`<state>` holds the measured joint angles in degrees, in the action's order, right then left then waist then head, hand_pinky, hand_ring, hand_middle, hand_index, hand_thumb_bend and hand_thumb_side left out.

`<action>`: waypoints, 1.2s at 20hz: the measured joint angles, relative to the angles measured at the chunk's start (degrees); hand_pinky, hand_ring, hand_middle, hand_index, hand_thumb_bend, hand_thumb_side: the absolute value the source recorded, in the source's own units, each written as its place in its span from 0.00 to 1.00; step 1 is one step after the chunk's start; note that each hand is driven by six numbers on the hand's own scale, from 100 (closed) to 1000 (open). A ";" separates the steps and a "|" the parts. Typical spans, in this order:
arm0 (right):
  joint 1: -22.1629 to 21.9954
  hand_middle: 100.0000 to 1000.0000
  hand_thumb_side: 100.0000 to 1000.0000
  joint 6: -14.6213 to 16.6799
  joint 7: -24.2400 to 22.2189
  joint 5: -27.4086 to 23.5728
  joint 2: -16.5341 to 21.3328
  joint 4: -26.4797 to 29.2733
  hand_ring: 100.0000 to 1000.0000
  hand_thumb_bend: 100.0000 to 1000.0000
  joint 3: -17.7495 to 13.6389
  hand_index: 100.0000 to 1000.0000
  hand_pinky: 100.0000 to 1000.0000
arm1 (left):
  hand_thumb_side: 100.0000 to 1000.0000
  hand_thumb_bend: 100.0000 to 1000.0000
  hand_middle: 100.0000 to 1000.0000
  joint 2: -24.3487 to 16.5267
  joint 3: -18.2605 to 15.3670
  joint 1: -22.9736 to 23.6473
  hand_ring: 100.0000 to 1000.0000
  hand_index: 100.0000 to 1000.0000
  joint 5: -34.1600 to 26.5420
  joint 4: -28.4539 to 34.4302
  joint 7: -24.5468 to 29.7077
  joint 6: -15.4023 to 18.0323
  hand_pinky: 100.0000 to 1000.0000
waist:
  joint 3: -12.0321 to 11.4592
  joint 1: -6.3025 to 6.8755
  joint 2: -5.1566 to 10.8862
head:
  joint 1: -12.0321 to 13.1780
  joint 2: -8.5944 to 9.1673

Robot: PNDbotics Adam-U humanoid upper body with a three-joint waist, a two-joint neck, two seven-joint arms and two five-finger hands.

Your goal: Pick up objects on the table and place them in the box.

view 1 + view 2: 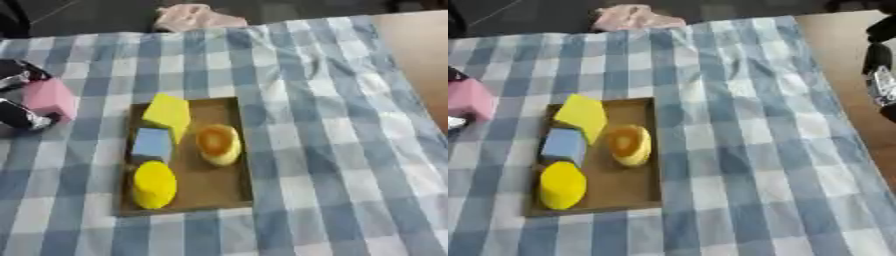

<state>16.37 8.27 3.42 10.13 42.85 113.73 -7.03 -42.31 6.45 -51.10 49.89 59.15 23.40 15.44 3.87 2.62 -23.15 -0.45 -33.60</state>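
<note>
Left hand fingers curled around pink block at table's left edge, beside box; right hand grip indeterminate.

One shallow brown box sits on the checked bench, holding four things: one yellow block at 12 o'clock, one blue cube below it, one yellow cylinder at 6 o'clock, one orange-topped round piece at 3 o'clock. One pink block lies outside, at 9 o'clock

text: none readable | labels: none | brands: none | numbers: none | signs: none
</note>
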 measured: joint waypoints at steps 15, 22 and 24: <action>0.26 0.62 0.41 0.28 0.10 -0.06 0.04 0.00 0.66 0.00 0.03 0.84 0.86 | 0.11 0.00 0.47 -0.64 6.06 0.21 0.68 0.71 -17.30 31.88 7.71 -0.58 0.85 | 0.01 0.53 1.17 | -0.83 -0.09; 0.77 0.62 0.41 0.51 -0.12 -0.42 0.29 0.00 0.66 0.00 0.25 0.84 0.86 | 0.13 0.00 0.50 -0.25 9.58 -1.84 0.70 0.73 -24.31 34.82 14.69 -1.13 0.86 | 0.10 0.80 1.74 | -0.85 -0.16; 0.79 0.62 0.41 0.55 -0.16 -0.63 0.30 0.00 0.66 0.00 0.37 0.84 0.86 | 0.16 0.00 0.52 0.24 10.50 -2.37 0.72 0.73 -24.93 34.59 16.45 -1.04 0.87 | 0.19 0.80 1.84 | -0.83 -0.19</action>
<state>17.15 8.82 3.26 9.50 43.14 113.73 -6.66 -42.06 16.94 -53.47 24.96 93.75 39.84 14.40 4.06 3.42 -21.30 -1.28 -33.79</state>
